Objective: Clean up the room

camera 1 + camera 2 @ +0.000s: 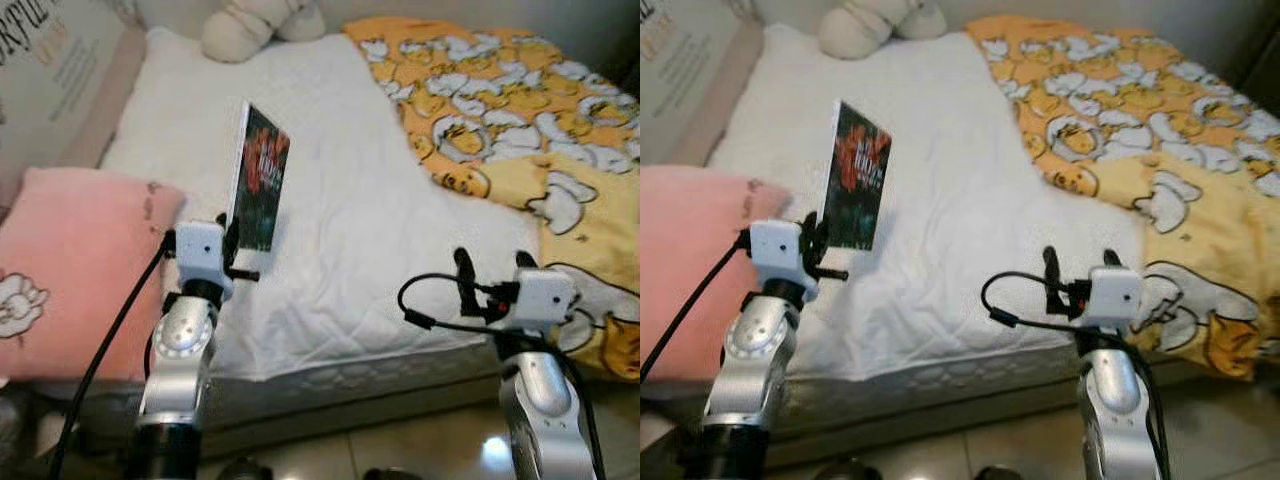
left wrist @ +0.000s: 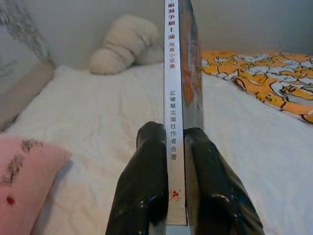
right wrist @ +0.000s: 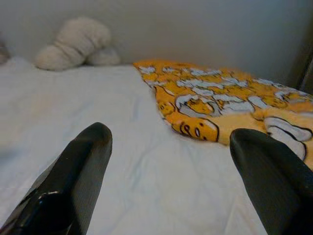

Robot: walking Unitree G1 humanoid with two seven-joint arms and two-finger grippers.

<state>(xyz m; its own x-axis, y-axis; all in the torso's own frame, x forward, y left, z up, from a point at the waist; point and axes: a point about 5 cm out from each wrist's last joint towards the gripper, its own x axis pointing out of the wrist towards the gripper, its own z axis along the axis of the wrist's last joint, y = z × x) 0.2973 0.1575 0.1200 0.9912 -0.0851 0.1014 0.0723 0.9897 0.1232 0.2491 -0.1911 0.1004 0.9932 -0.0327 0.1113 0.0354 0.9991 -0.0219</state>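
Bed (image 1: 330, 250), white cover, mid-frame. Book (image 1: 258, 178), upright, left of centre, clenched in my left gripper (image 2: 176, 161). Right gripper (image 3: 171, 181) released, empty. Grip sits low, probably; I'd carry level.

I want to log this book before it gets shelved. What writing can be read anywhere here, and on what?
"短篇小说集" on the book's spine, clamped between the left gripper fingers.
"红蜻蜓出版社作者合著" lower on that spine; the last characters are uncertain.
Characters at the spine's top: the first cut off, then "洞争相上演".
Book cover: pale lettering, too blurred.
Board beside the bed: large letters and small lines, too blurred.
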